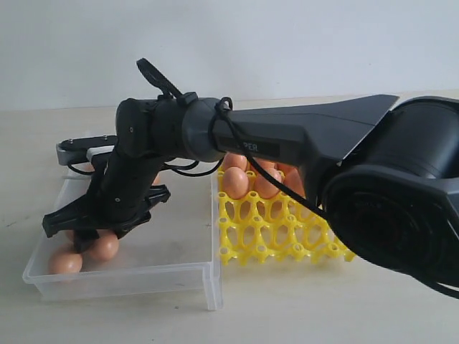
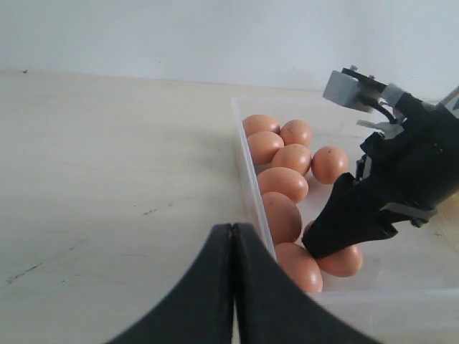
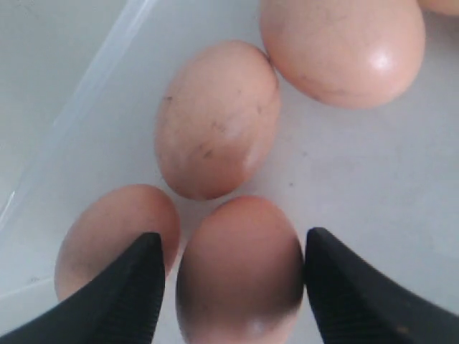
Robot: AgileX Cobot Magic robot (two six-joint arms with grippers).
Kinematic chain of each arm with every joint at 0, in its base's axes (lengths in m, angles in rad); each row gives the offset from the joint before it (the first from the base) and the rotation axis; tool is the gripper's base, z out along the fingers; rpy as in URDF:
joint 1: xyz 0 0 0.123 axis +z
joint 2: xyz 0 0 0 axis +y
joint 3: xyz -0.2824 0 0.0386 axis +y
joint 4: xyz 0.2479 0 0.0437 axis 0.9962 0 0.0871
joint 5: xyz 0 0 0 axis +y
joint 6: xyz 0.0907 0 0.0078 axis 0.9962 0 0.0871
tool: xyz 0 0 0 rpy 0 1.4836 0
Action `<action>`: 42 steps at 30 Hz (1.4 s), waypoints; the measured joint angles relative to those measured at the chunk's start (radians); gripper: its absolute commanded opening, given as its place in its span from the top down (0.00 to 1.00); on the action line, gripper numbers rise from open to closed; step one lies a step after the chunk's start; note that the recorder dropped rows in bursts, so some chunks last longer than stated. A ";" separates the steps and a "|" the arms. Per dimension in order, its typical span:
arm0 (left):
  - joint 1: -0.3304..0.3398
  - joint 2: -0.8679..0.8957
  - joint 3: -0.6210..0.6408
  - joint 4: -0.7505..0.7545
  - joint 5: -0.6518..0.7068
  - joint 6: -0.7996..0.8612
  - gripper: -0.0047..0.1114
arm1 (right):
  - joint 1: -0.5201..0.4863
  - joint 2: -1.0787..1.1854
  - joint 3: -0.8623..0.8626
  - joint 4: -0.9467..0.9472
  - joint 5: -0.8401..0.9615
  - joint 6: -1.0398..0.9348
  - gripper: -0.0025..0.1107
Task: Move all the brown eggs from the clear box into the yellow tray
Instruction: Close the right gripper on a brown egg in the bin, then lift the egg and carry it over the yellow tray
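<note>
Flanking one brown egg (image 3: 240, 265): spread jaws.

One clear box (image 1: 181, 276) and, just beside it, one yellow tray (image 1: 275, 234). Nine brown eggs (image 2: 282, 184) show inside the clear box. At least four more sit in the tray, which an arm (image 1: 301, 136) partly hides. There are two end effectors: the left end effector (image 2: 233, 236) and the right end effector (image 3: 234, 235).
</note>
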 measured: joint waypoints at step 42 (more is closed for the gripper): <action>0.000 0.000 0.000 0.000 0.035 0.000 0.96 | 0.000 -0.203 0.202 -0.080 -0.173 -0.199 0.98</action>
